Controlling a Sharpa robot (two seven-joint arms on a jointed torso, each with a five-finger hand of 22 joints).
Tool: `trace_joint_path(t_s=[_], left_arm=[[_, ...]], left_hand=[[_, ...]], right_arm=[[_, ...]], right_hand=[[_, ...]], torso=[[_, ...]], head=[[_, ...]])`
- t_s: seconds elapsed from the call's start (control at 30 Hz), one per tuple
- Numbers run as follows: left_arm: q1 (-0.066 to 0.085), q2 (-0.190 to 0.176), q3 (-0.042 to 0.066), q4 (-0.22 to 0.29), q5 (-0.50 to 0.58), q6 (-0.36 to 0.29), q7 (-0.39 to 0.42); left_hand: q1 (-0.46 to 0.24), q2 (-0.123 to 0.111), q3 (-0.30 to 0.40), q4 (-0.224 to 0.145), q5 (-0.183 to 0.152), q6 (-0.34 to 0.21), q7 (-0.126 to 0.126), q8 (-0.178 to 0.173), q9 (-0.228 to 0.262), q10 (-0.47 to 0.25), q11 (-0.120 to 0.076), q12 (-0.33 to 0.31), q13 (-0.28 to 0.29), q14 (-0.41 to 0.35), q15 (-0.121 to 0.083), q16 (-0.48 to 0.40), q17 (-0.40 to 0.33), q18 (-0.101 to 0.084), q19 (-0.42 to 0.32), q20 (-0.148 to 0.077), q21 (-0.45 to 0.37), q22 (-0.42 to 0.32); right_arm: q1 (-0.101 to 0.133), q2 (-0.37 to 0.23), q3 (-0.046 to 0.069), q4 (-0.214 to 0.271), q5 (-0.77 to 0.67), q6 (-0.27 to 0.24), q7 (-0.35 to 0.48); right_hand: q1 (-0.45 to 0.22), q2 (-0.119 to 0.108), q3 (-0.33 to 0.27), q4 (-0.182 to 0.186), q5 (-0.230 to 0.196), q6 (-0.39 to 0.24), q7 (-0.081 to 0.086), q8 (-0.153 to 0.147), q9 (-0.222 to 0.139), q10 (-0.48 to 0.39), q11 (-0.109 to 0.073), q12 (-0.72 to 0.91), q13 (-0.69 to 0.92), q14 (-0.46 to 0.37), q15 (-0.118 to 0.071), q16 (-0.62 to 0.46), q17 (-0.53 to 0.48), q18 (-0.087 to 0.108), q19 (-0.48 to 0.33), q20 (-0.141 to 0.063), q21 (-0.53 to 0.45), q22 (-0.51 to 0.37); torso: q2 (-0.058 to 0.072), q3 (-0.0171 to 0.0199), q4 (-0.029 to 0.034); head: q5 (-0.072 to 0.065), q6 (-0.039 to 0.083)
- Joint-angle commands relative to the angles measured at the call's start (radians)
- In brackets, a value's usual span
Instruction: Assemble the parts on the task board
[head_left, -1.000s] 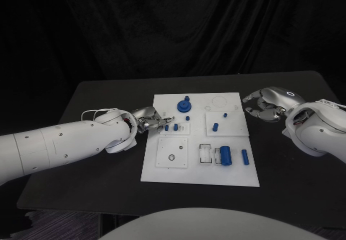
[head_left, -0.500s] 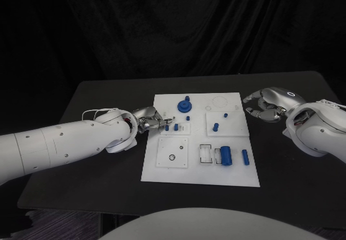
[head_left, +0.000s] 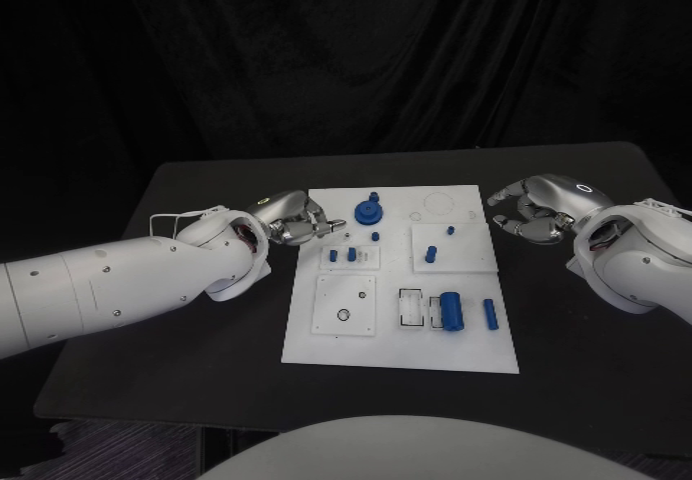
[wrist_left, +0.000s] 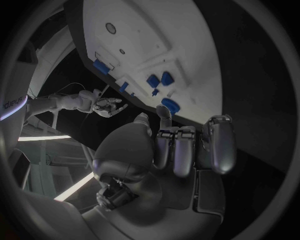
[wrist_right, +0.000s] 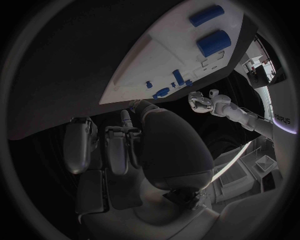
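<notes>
The white task board (head_left: 320, 330) lies mid-table. On it are a round blue knob (head_left: 369, 212), small blue pegs (head_left: 351, 255) standing in the left plate, further pegs (head_left: 431, 256) in the right plate, and a blue cylinder (head_left: 451, 311) beside a blue bar (head_left: 489, 314) at the front right. My left hand (head_left: 296, 220) hovers at the board's left edge, level with the knob, fingers curled in with nothing seen in them; the left wrist view shows the curled fingers (wrist_left: 187, 150) below the board (wrist_left: 162, 35). My right hand (head_left: 526, 212) hangs just off the board's right edge, fingers curled (wrist_right: 119, 145).
The black table (head_left: 188, 330) has open room left, right and in front of the board. A black curtain closes off the back. An empty round hole (head_left: 343, 315) and rectangular slots (head_left: 413, 305) mark the board's front half.
My left hand has moved away from the small pegs toward the far side, along the board's left edge. The right hand and the parts stay put.
</notes>
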Motion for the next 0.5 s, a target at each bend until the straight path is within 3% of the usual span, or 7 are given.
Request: trace_joint_path(t_s=[0.03, 0.13, 0.2, 0.23, 0.27, 0.4, 0.5], left_arm=[[0.04, 0.005, 0.003, 0.004, -0.121, -0.017, 0.112], [0.073, 0.019, 0.003, -0.011, -0.14, 0.08, 0.189], [0.084, 0.031, 0.003, -0.026, -0.149, 0.128, 0.239], [0.089, 0.04, 0.003, -0.037, -0.159, 0.152, 0.267], [0.093, 0.05, 0.003, -0.049, -0.175, 0.171, 0.293], [0.1, 0.09, 0.003, -0.096, -0.269, 0.187, 0.36], [0.101, 0.124, 0.003, -0.137, -0.345, 0.168, 0.397]], left_hand=[[0.064, 0.009, -0.004, 0.0, -0.006, -0.085, 0.032, -0.109, -0.006, 0.097, 0.032, -0.002, 0.257, 0.107, 0.023, 0.003, 0.263, 0.007, -0.044, 0.016, -0.056, 0.17], [0.157, 0.023, 0.016, 0.001, -0.02, -0.198, 0.083, -0.264, -0.105, -0.072, 0.072, -0.136, 0.139, -0.005, 0.064, -0.067, 0.144, 0.025, -0.153, 0.043, -0.183, 0.136], [0.281, 0.023, 0.053, -0.019, -0.077, -0.251, 0.102, -0.36, -0.185, -0.555, 0.119, -0.492, -0.105, -0.378, 0.115, -0.285, -0.124, 0.047, -0.378, 0.077, -0.409, 0.081], [0.387, 0.018, 0.123, -0.028, -0.145, -0.266, 0.1, -0.424, -0.263, -0.804, 0.158, -0.724, -0.25, -0.723, 0.153, -0.512, -0.352, 0.064, -0.595, 0.101, -0.635, 0.024], [0.443, -0.001, 0.178, -0.028, -0.22, -0.323, 0.079, -0.431, -0.336, -0.927, 0.16, -0.856, -0.317, -0.791, 0.155, -0.575, -0.39, 0.07, -0.659, 0.104, -0.693, 0.014], [0.467, -0.079, 0.249, -0.018, -0.139, -0.4, 0.073, -0.441, -0.591, -0.996, 0.136, -1.068, -0.55, -0.723, 0.131, -0.624, -0.467, 0.096, -0.623, 0.108, -0.701, 0.023], [0.486, -0.108, 0.299, -0.08, -0.201, -0.326, -0.085, -0.44, -0.763, -1.027, 0.076, -1.183, -0.744, -0.582, 0.068, -0.581, -0.486, 0.079, -0.366, 0.097, -0.481, 0.076]], right_arm=[[-0.002, -0.001, 0.001, 0.001, 0.002, -0.01, -0.006], [-0.002, 0.001, 0.001, -0.001, 0.002, -0.015, -0.003], [-0.002, 0.002, 0.001, -0.002, 0.003, -0.018, 0.0], [-0.002, 0.003, 0.001, -0.003, 0.003, -0.02, 0.002], [-0.002, 0.004, 0.001, -0.004, 0.003, -0.022, 0.003], [-0.002, 0.005, 0.001, -0.007, 0.003, -0.026, 0.009], [-0.002, 0.006, 0.001, -0.009, 0.003, -0.028, 0.013]], right_hand=[[-0.01, -0.001, 0.005, 0.001, 0.007, 0.011, 0.001, -0.003, -0.001, 0.104, 0.002, 0.003, 0.263, 0.095, 0.005, -0.004, 0.24, 0.015, 0.009, 0.003, -0.007, 0.191], [-0.01, -0.001, 0.005, 0.001, 0.007, 0.011, 0.001, -0.003, -0.001, 0.104, 0.002, 0.003, 0.263, 0.095, 0.005, -0.004, 0.24, 0.015, 0.009, 0.003, -0.007, 0.191], [-0.011, -0.001, 0.006, 0.001, 0.007, 0.013, 0.002, -0.002, -0.001, 0.104, 0.003, 0.003, 0.263, 0.096, 0.005, -0.003, 0.241, 0.015, 0.009, 0.003, -0.006, 0.191], [-0.011, -0.001, 0.006, 0.001, 0.007, 0.013, 0.002, -0.002, -0.001, 0.104, 0.003, 0.003, 0.263, 0.096, 0.005, -0.003, 0.241, 0.015, 0.009, 0.003, -0.006, 0.191], [-0.011, -0.001, 0.006, 0.001, 0.007, 0.013, 0.002, -0.002, -0.001, 0.104, 0.003, 0.003, 0.263, 0.096, 0.005, -0.003, 0.241, 0.015, 0.009, 0.003, -0.006, 0.191], [-0.012, -0.002, 0.006, 0.001, 0.007, 0.015, 0.002, -0.002, -0.001, 0.104, 0.003, 0.003, 0.263, 0.096, 0.005, -0.002, 0.241, 0.014, 0.01, 0.003, -0.005, 0.192], [-0.013, -0.002, 0.007, 0.001, 0.007, 0.016, 0.003, -0.001, -0.001, 0.104, 0.003, 0.003, 0.263, 0.096, 0.006, -0.002, 0.242, 0.014, 0.01, 0.003, -0.004, 0.192]], torso=[[0.001, -0.0013, -0.0004], [0.001, -0.0017, 0.0001], [0.0, -0.0009, -0.0013], [0.0, -0.0003, -0.0016], [0.0, 0.0005, -0.0027], [0.002, 0.0005, -0.0024], [0.004, 0.0014, -0.0016]], head=[[-0.001, 0.0], [-0.001, 0.0], [0.002, 0.0], [0.002, 0.0], [0.002, 0.0], [0.0, 0.0], [-0.005, 0.0]])
